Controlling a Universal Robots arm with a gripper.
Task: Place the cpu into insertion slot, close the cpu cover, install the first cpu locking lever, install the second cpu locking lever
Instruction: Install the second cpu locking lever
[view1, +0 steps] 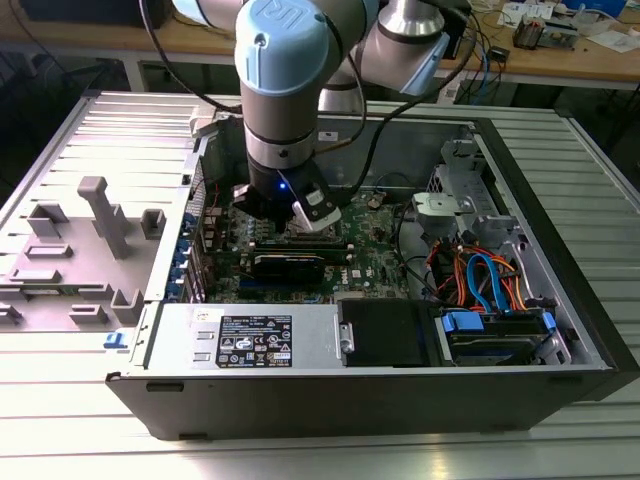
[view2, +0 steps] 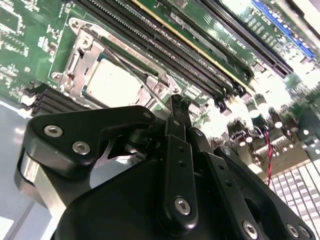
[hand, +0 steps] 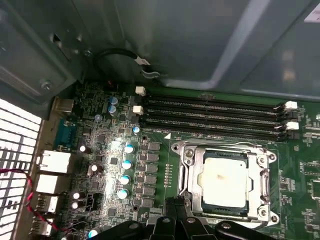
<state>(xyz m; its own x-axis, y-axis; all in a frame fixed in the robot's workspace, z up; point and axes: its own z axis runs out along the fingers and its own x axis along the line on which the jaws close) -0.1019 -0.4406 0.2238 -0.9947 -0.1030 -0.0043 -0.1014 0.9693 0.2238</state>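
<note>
cpu: small flat square chip with a dull silver-grey metal top (hand: 224, 181), lying flat in the socket, centred in the window; also in the second wrist view (view2: 112, 82).
insertion slot: small square socket with shiny metal rim on the green circuit board (hand: 226, 182), just beside the long black memory slots (hand: 215, 112).
cpu cover: thin shiny metal frame plate with a square window (hand: 257, 182), lying down flat around the chip.
my gripper: black fingers (view2: 176, 107) pressed together at the tip, nothing between them, poised at the socket's edge (hand: 176, 206).
levers: thin wire rods along the frame; I can't tell whether they're latched.
handling, my read: chip light, rigid, pins under it fragile. Frame springy, thin. Lever stiff, slippery; take it at the hooked end.
exterior view: arm (view1: 285, 90) down inside the open grey computer case (view1: 560, 260).
</note>
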